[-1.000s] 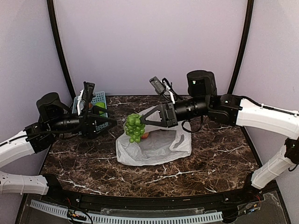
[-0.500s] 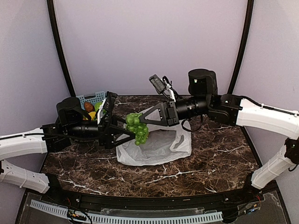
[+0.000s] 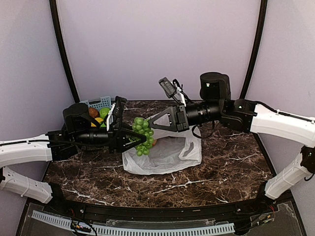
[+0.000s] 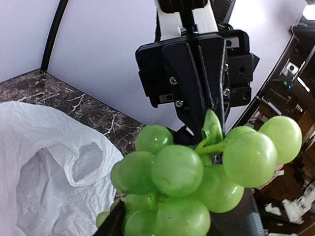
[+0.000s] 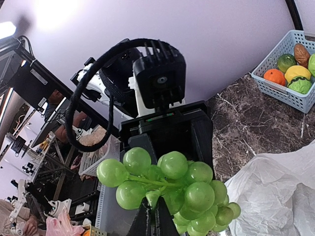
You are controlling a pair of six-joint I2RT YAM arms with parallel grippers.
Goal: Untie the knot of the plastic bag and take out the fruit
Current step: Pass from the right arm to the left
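A bunch of green grapes [image 3: 141,133] hangs above the left edge of the white plastic bag [image 3: 165,155], which lies slack on the marble table with its mouth open. My right gripper [image 3: 150,129] is shut on the bunch's stem [image 5: 156,192] from the right. My left gripper [image 3: 138,141] reaches in from the left, one finger on each side of the lower grapes [image 4: 187,172] and pressing against them. A small orange fruit [image 3: 154,143] peeks out at the bag's mouth. No knot shows in any view.
A blue lattice basket [image 3: 102,102] at the back left holds several fruits [image 5: 290,73]. Both arms stretch across the middle of the table, meeting above the bag. Dark curved posts stand at the back corners.
My left arm swung from the basket over to the grapes, and its jaws narrowed around the bunch. The right gripper, still holding the stem, barely moved.
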